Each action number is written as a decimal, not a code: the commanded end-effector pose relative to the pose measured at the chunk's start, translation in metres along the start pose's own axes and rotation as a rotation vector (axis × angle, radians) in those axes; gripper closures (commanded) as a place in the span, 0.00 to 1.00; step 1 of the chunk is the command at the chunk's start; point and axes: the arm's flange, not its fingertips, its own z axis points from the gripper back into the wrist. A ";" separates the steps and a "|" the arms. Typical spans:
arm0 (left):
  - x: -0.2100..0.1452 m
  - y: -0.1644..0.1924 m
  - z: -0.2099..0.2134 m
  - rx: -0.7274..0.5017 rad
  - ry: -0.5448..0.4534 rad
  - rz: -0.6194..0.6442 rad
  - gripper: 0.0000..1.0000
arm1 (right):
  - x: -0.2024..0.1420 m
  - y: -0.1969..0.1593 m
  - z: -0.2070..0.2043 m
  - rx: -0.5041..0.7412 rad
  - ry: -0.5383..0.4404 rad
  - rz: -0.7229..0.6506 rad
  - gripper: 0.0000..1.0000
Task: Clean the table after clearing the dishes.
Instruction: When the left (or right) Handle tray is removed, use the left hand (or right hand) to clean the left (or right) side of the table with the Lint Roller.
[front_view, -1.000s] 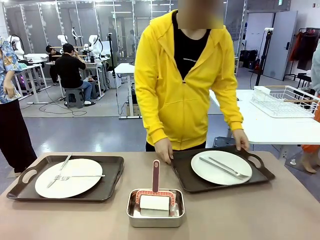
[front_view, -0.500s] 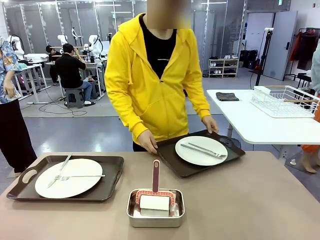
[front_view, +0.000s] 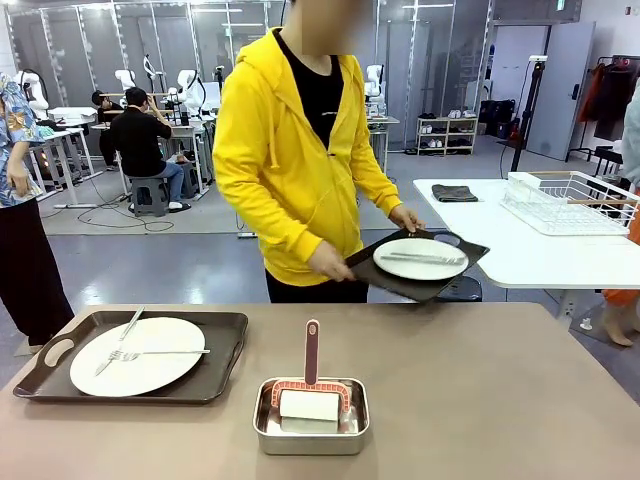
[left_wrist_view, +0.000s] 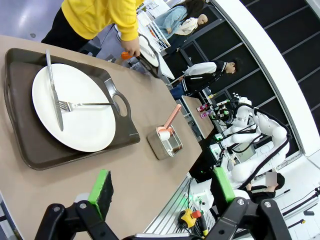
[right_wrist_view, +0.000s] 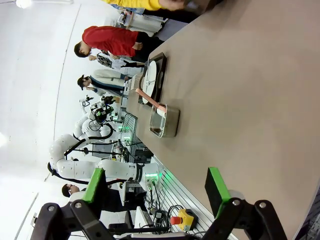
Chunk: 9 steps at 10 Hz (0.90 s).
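Left claw (left_wrist_view: 162, 184) hangs wide open and empty over the tabletop (front_view: 480, 400). It is near one tray (front_view: 228, 335), which lies at the tabletop's left end with a plate (front_view: 137, 362) and cutlery (front_view: 160, 352) on it. Right claw (right_wrist_view: 156, 185) gapes just as wide, holding nothing, above bare tabletop. A steel pan (front_view: 311, 418) sits at mid-front. The person (front_view: 290, 150) carries the other tray (front_view: 410, 288), with its plate (front_view: 420, 258), in the air beyond the tabletop's far edge.
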 end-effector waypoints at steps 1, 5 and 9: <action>-0.002 -0.002 0.003 -0.005 -0.008 -0.009 0.00 | 0.000 0.002 0.000 0.013 -0.013 0.003 0.00; -0.002 -0.002 0.003 -0.005 -0.008 -0.009 0.00 | 0.000 0.002 0.000 0.013 -0.013 0.003 0.00; -0.002 -0.002 0.003 -0.005 -0.008 -0.009 0.00 | 0.008 0.058 0.004 -0.069 0.045 0.119 0.00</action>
